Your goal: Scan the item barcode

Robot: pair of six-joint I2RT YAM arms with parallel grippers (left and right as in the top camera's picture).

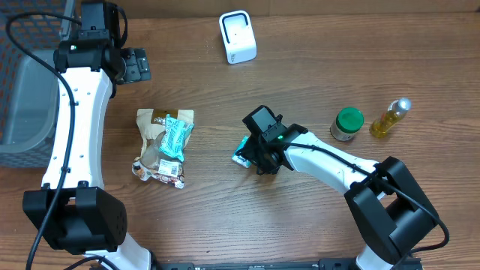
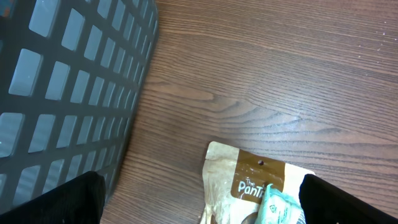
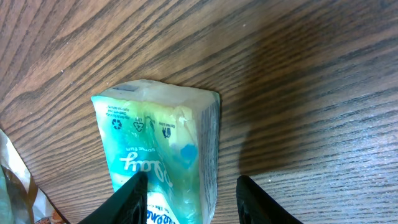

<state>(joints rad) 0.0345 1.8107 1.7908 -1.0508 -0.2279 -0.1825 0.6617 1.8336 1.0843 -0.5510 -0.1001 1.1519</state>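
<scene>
A teal tissue packet [image 3: 158, 149] lies flat on the wooden table, also visible in the overhead view as the packet [image 1: 241, 154] near the centre. My right gripper [image 3: 191, 199] hangs low over it, open. Its left finger [image 3: 134, 199] is over the packet's face, and its right finger [image 3: 249, 199] stands clear of the packet's edge with a gap. The white barcode scanner [image 1: 237, 36] stands at the back. My left gripper [image 2: 202, 199] is wide open with nothing in it, above the top of a brown snack pouch [image 2: 249, 177].
A second teal packet [image 1: 176, 135] lies on the brown pouch [image 1: 159, 146]. A grey slotted basket [image 1: 22, 90] sits at the left edge, close to the left gripper [image 1: 135, 65]. A green-lidded jar [image 1: 347, 124] and an oil bottle [image 1: 390, 118] stand at the right.
</scene>
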